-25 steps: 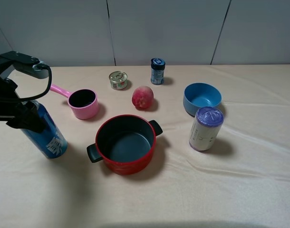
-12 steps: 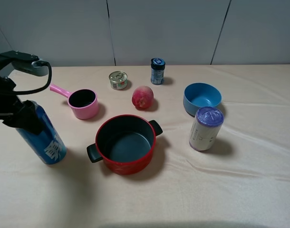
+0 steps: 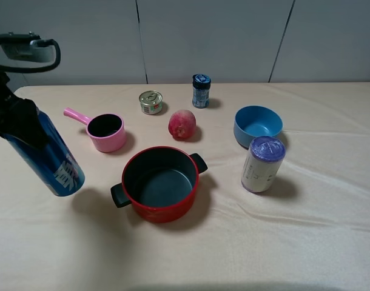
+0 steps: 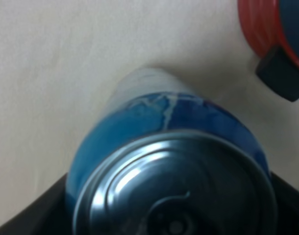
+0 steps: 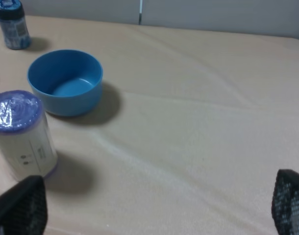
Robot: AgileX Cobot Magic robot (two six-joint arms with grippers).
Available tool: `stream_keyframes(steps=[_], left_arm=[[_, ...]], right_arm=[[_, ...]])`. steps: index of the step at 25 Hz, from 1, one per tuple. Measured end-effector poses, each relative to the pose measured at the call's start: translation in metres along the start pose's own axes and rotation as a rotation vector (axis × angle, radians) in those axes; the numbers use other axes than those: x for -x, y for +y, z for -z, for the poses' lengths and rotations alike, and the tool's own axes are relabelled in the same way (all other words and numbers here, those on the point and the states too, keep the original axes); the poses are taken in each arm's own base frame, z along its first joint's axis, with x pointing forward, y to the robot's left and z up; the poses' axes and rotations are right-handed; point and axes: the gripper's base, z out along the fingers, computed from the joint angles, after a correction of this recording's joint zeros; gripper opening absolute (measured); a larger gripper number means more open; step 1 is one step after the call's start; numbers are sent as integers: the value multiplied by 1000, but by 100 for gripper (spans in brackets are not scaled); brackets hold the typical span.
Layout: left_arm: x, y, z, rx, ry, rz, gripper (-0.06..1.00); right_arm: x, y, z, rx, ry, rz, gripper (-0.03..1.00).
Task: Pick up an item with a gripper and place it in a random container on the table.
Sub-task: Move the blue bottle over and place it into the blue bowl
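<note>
The tall shiny blue can (image 3: 53,162) hangs tilted above the beige table (image 3: 276,242) at the far left, its shadow on the cloth below it. My left gripper (image 3: 16,120) is shut on the can's upper part. The left wrist view shows its silver top (image 4: 171,183) between the dark fingers. The light-blue bowl (image 3: 258,125) stands at the right, far from the can; it also shows in the right wrist view (image 5: 66,81). My right gripper (image 5: 154,215) is open and empty, with the bowl ahead of it; it is out of the exterior view.
A red pot (image 3: 159,182) with black handles stands mid-table, right of the can. A pink handled cup (image 3: 106,132), a small tin (image 3: 150,102), a peach (image 3: 182,123) and a blue-capped jar (image 3: 201,91) lie behind it. A purple-topped white cylinder (image 3: 263,163) stands in front of the bowl.
My left gripper has lifted the blue can off the table and raised it, tilting it further. Nothing else has moved.
</note>
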Motion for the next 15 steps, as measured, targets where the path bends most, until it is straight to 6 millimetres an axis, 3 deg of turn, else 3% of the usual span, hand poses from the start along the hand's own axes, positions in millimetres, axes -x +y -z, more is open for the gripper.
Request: stream_keyframes(steps=[10, 15], left_arm=[[21, -6, 52, 13, -74, 34, 68], [28, -7, 67, 28, -128, 26, 68]], right_arm=[[0, 0, 0, 0, 0, 0, 69], [0, 0, 0, 0, 0, 0, 69]])
